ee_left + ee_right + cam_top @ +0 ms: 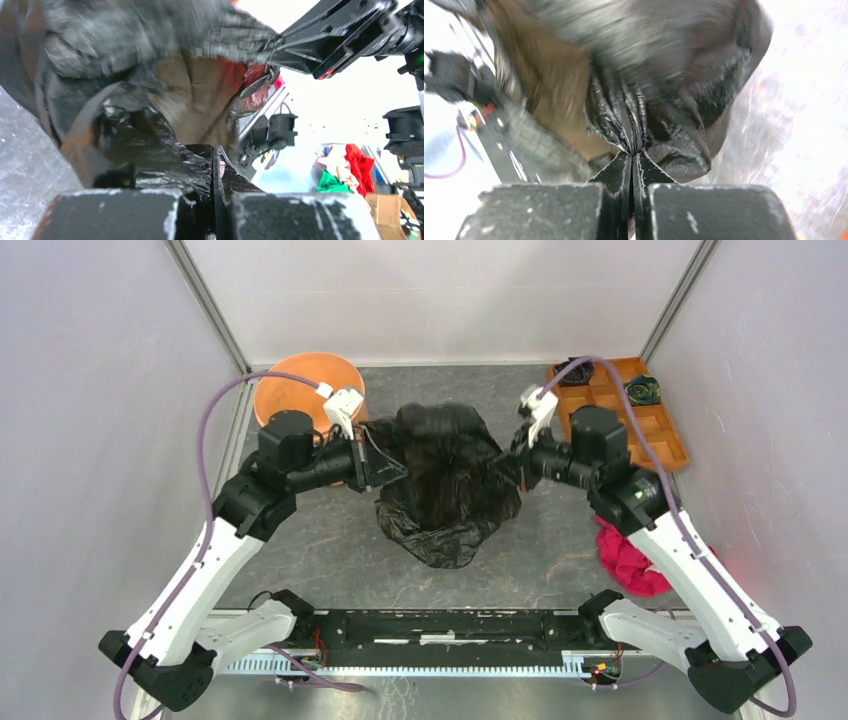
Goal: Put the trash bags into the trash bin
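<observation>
Left jaws were closed tight on the left edge of the trash bag (445,490). Right jaws were pinched fully shut on its gathered right edge. The bag was held spread between both arms over the worktop (330,560), outside the trash bin (300,390) at the far left.

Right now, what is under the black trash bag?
Grey table shows around the trash bag, pinched by the left tool and right tool. The spot beneath is covered, unseen.

Right end effector (631,159) pinches gathered black trash bag (624,120) film
</observation>
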You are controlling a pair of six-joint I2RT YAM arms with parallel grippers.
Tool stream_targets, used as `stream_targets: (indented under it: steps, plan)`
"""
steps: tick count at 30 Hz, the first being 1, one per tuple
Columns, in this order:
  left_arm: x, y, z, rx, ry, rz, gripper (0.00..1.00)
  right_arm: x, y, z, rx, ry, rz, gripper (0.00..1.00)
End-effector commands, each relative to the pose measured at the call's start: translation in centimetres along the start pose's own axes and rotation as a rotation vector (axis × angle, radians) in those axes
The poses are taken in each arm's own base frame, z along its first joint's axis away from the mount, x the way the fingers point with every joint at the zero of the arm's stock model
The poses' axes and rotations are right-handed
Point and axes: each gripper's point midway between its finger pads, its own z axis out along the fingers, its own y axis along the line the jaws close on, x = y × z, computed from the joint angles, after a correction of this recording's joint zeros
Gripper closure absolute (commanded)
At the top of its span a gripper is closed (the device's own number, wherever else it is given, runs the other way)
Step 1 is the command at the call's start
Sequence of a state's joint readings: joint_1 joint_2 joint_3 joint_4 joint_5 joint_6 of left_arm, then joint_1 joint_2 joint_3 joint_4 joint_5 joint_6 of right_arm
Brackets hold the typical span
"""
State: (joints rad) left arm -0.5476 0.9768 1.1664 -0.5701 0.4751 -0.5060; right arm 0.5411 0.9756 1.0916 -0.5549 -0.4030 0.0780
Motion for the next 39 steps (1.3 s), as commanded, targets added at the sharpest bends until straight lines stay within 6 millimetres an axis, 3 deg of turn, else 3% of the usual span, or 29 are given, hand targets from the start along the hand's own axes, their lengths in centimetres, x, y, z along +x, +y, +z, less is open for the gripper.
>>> stream_targets:
  steps: [1, 3, 6, 9, 13, 19, 21, 26, 31, 35, 39]
  plan:
    - [-3.4, -0.1, -0.2, -0.062, -0.102, -0.009, 0.97, -6.8, -0.6, 0.7, 0.004, -0.11, 0.052, 1.0]
    - [-3.6, 0.8, 0.7, -0.096, -0.094, -0.038, 0.98, -7.1, -2.2, 1.5, 0.067, -0.092, 0.051, 1.0]
    - [-3.5, -0.2, 1.5, -0.037, -0.066, -0.07, 0.98, -6.6, -3.2, 1.7, 0.114, -0.096, 0.013, 1.0]
    - [-4.7, -3.1, 1.3, 0.114, -0.117, -0.057, 0.98, -7.4, -1.1, 1.2, 0.012, -0.175, -0.022, 0.99]
    - [-6.5, -5.2, 1.5, 0.218, -0.16, -0.068, 0.98, -9.1, 2.8, 1.2, -0.185, -0.275, 0.014, 0.96]
    - [-8.4, -5.7, 2.3, 0.239, -0.197, -0.125, 0.98, -10.5, 4.2, 2.0, -0.26, -0.309, 0.125, 0.89]
    - [-8.6, -5.8, 2.4, 0.244, -0.2, -0.136, 0.98, -11.0, 5.2, 2.0, -0.306, -0.319, 0.136, 0.84]
    - [-8.6, -5.2, 3.0, 0.215, -0.188, -0.159, 0.98, -12.2, 5.4, 1.5, -0.286, -0.352, 0.181, 0.7]
    - [-8.6, -5.0, 3.2, 0.214, -0.191, -0.175, 0.98, -11.5, 6.3, 2.3, -0.295, -0.33, 0.217, 0.5]
    - [-8.7, -5.3, 3.3, 0.233, -0.19, -0.195, 0.98, -11.1, 6.7, 3.4, -0.238, -0.311, 0.227, 0.27]
    - [-8.9, -5.5, 3.1, 0.238, -0.195, -0.199, 0.98, -10.8, 7.5, 4.5, -0.181, -0.295, 0.209, 0.16]
